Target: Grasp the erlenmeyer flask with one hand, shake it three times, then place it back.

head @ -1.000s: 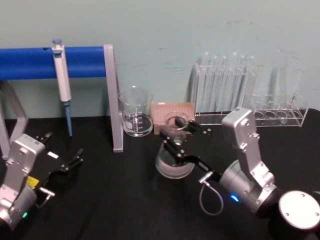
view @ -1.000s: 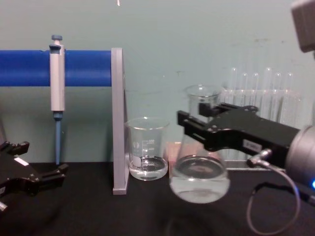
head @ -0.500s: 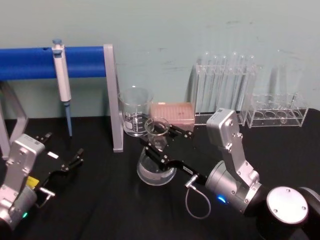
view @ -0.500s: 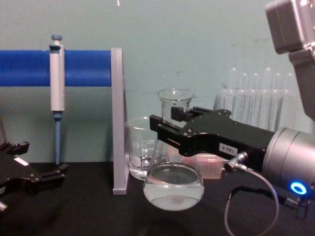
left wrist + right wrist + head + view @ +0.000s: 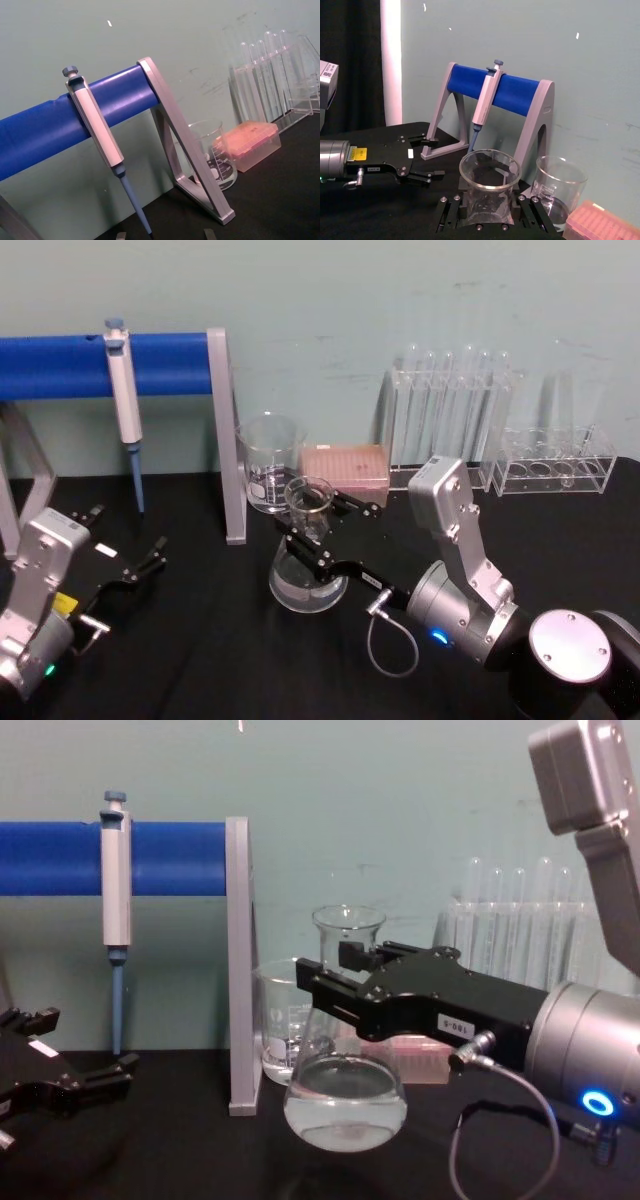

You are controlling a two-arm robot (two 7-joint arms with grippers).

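Observation:
The erlenmeyer flask (image 5: 306, 578) is a clear conical flask with a little clear liquid in its wide base (image 5: 345, 1108). My right gripper (image 5: 312, 532), black on a silver wrist with a blue ring, is shut on the flask's neck just under the flared rim (image 5: 490, 169). In the chest view the right gripper (image 5: 335, 985) holds the flask upright, just right of the stand's grey post, with its base apparently just above the black table. My left gripper (image 5: 138, 570) rests open and empty at the table's left.
A glass beaker (image 5: 270, 464) stands right behind the flask, with a pink tip box (image 5: 346, 464) beside it. A pipette (image 5: 124, 390) hangs on the blue-and-grey stand (image 5: 224, 440). Test tube racks (image 5: 450, 425) line the back right.
My right gripper has carried the flask leftward and slightly down, from in front of the pink box to in front of the beaker. The left arm has not moved.

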